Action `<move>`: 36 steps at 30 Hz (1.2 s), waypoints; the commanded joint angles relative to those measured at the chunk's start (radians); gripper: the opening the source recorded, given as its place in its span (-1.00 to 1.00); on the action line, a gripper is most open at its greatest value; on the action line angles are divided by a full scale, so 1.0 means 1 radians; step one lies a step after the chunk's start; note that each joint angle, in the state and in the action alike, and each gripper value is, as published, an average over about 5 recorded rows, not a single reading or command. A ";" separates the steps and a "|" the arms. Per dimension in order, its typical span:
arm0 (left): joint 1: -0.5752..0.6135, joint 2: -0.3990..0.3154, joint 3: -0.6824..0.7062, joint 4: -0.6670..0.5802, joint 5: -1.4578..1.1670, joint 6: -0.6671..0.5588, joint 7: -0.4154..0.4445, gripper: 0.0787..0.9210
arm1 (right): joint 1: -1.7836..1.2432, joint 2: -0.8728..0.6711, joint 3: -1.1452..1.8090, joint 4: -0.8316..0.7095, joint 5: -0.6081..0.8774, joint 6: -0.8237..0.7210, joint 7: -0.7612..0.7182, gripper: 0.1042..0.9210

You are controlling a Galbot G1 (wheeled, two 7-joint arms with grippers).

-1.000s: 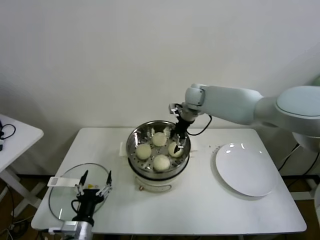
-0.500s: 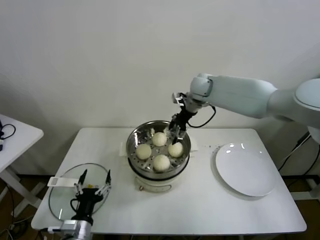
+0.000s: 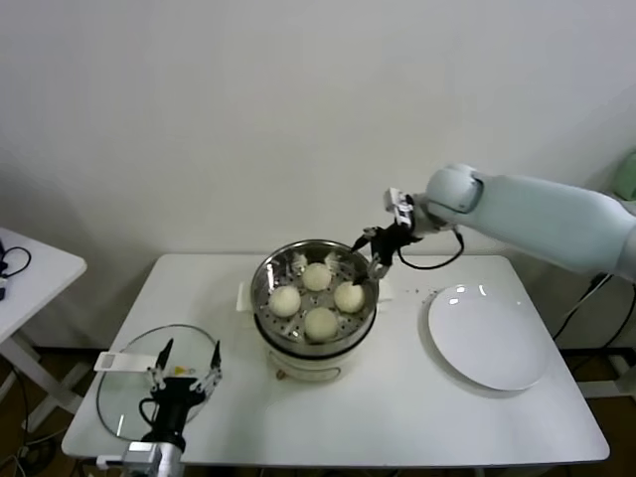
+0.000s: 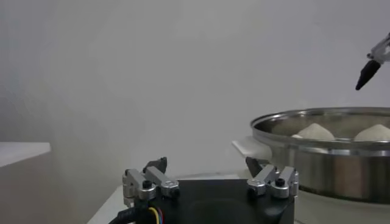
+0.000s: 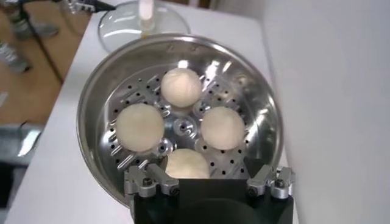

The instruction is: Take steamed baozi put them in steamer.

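Several cream-white baozi (image 3: 321, 323) lie on the perforated tray of the steel steamer (image 3: 260, 290) at mid-table. My right gripper (image 3: 370, 255) hangs open and empty just above the steamer's right rim, clear of the buns. Its wrist view looks down into the steamer (image 5: 91, 115), where the baozi (image 5: 139, 126) sit in a ring under the open right gripper (image 5: 210, 178). My left gripper (image 3: 186, 364) is parked open at the front left over a glass lid. In the left wrist view, the left gripper (image 4: 204, 167) stands open beside the steamer (image 4: 317, 164).
A flat glass lid (image 3: 124, 388) lies at the table's front left. A white round plate (image 3: 487, 336) sits bare to the right of the steamer. A small white side table (image 3: 30, 268) stands beyond the left edge.
My right gripper has risen out of the steamer and drawn back to the right, leaving the bun it was at on the tray. The left arm has not moved.
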 commanded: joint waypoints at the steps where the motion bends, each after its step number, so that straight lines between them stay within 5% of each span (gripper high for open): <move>1: 0.016 -0.009 0.013 -0.019 0.031 -0.006 -0.004 0.77 | -0.552 -0.357 0.674 0.244 -0.197 0.075 0.274 0.76; 10: 0.031 -0.019 0.042 -0.024 0.054 0.000 -0.017 0.77 | -1.227 -0.363 1.331 0.395 -0.326 0.227 0.489 0.76; 18: 0.025 -0.012 0.038 -0.026 0.055 0.012 -0.023 0.77 | -1.785 -0.014 1.922 0.497 -0.489 0.343 0.505 0.76; 28: 0.022 -0.007 0.013 -0.013 0.049 0.009 -0.028 0.77 | -2.102 0.393 2.118 0.589 -0.530 0.478 0.495 0.76; 36: 0.037 0.000 -0.008 -0.022 0.026 0.013 -0.021 0.77 | -2.197 0.510 2.142 0.594 -0.557 0.528 0.475 0.76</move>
